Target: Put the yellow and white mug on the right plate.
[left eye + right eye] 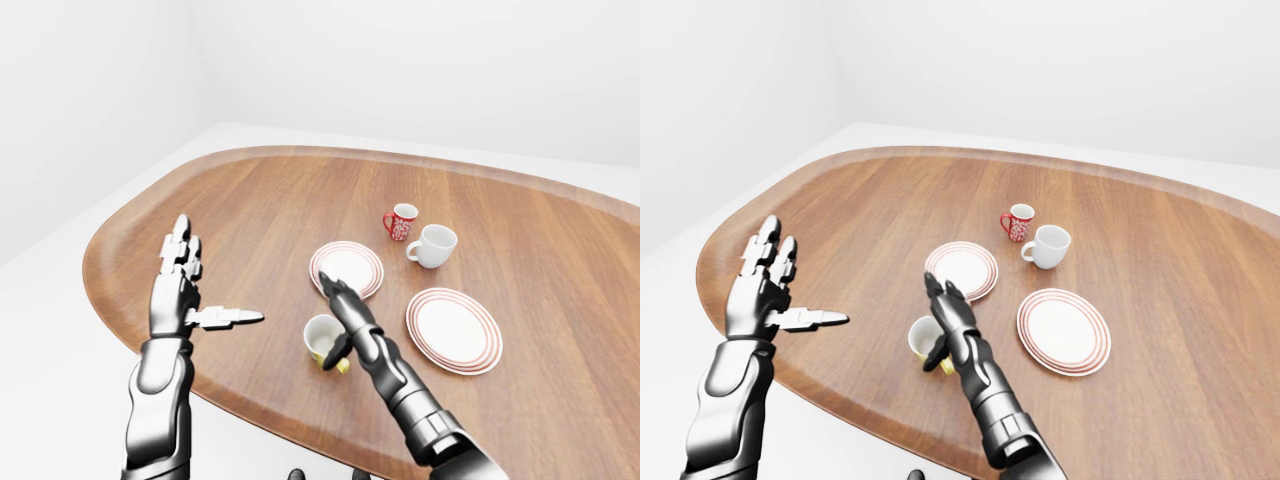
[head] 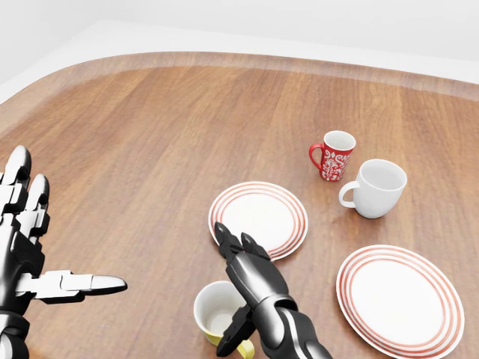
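Oval wooden table (image 1: 300, 200) (white room)

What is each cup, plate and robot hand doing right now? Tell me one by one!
yellow and white mug: upright, empty, on the table, right hand beside it.
red mug: upright, on the table.
white mug: upright, empty.
left plate: flat, empty.
right plate: flat, empty.
right hand: fingers extended, thumb at the mug, not closed round it.
left hand: open, above the table, holding nothing.
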